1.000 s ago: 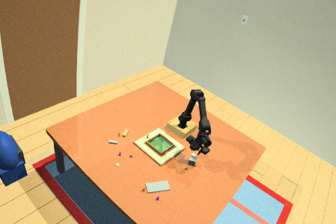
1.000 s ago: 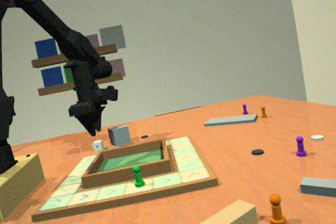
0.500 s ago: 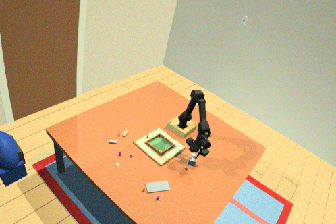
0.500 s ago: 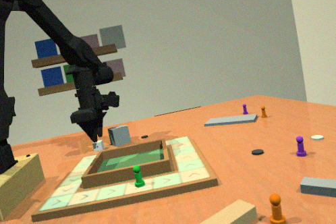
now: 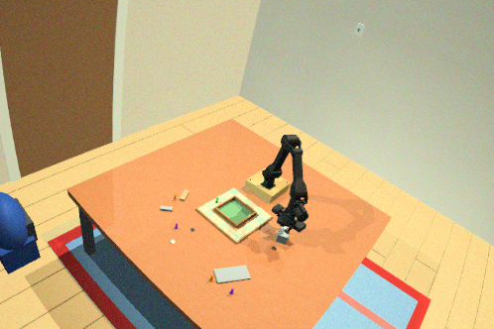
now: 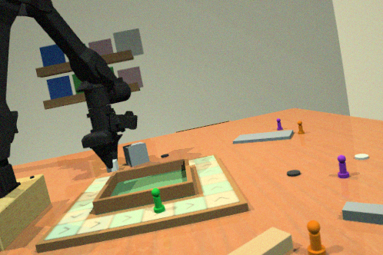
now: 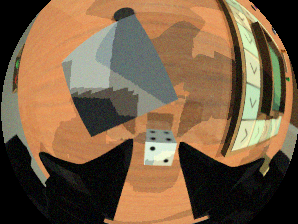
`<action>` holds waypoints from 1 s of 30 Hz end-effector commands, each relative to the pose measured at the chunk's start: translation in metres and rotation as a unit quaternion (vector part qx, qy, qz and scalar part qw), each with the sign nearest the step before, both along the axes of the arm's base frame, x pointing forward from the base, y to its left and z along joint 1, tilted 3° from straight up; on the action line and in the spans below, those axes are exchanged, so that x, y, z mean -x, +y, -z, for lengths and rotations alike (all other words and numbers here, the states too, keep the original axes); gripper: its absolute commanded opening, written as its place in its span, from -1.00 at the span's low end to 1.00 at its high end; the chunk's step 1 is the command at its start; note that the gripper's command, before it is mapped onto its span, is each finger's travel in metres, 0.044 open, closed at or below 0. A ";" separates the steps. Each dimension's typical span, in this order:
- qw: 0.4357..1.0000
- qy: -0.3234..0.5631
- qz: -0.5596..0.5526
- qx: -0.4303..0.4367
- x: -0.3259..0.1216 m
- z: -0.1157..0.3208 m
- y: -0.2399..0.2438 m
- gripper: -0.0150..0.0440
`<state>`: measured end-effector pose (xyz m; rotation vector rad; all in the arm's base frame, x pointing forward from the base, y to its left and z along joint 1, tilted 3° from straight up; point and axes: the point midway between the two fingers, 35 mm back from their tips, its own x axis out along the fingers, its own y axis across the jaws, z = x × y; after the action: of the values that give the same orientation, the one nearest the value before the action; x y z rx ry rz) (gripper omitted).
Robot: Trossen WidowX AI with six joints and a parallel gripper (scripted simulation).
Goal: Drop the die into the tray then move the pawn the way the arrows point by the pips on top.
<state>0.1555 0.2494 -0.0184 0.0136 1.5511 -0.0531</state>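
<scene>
Die point(image 6: 114, 165): exterior view shows only a pale sliver; the gripper point(image 6: 108, 160) fingertips cover most of it, pips unreadable. Top view: die hidden under the arm, too small to find. Wrist view: finger point(image 7: 80, 179) tips in plain view either side of the die; contact with die point(image 7: 160, 148) cannot be judged. Board point(image 7: 256, 76) cut by the right edge. Grey block point(image 6: 135, 153) partly behind the tray wall point(image 6: 154, 167).
</scene>
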 end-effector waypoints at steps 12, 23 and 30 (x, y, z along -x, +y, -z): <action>1.000 0.004 -0.003 0.003 0.001 0.001 -0.001 -0.49; 1.000 0.004 -0.004 0.002 0.002 -0.055 0.011 -0.49; 1.000 0.004 -0.002 0.002 0.007 -0.103 0.012 -0.49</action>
<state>0.1518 0.2609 0.0587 -0.0024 1.5593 -0.0547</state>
